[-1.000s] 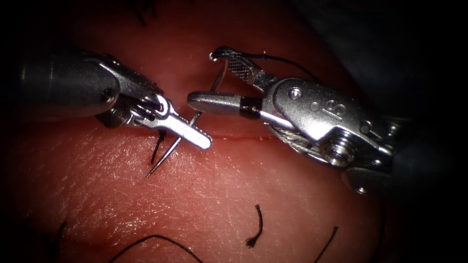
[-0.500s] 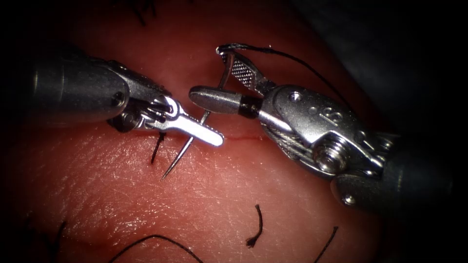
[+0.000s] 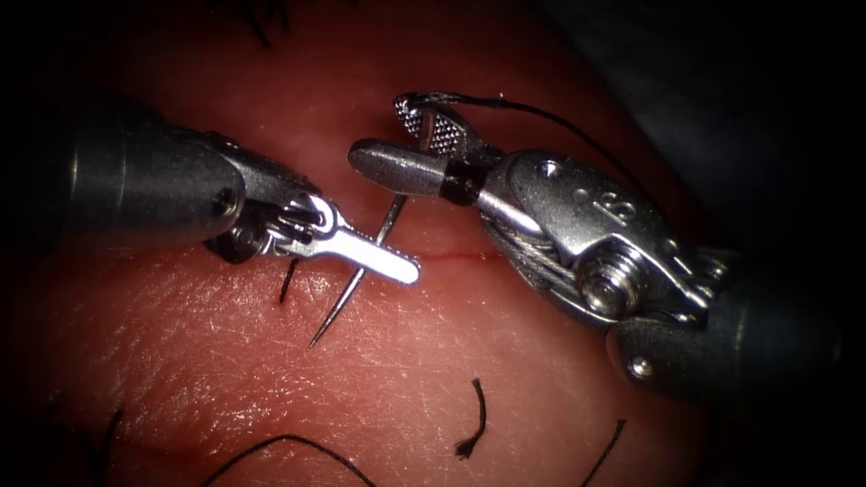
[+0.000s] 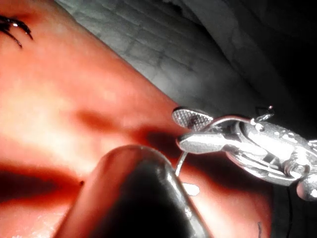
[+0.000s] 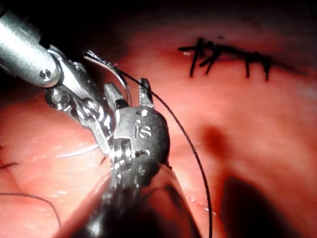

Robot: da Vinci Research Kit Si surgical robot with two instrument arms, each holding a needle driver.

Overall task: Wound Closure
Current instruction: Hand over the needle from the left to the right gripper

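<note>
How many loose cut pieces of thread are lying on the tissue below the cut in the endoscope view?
3: a short curled piece below the right tool, a long arc at the bottom edge, and a slanted piece at lower right. Dark edges may hide more.

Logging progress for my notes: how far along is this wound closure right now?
Done: a row of dark stitches. In hand: the left tool grips the needle nearer its tip, apparently out of the tissue; the right tool is open around its tail. Left: a red stretch of cut lies unstitched.
</note>
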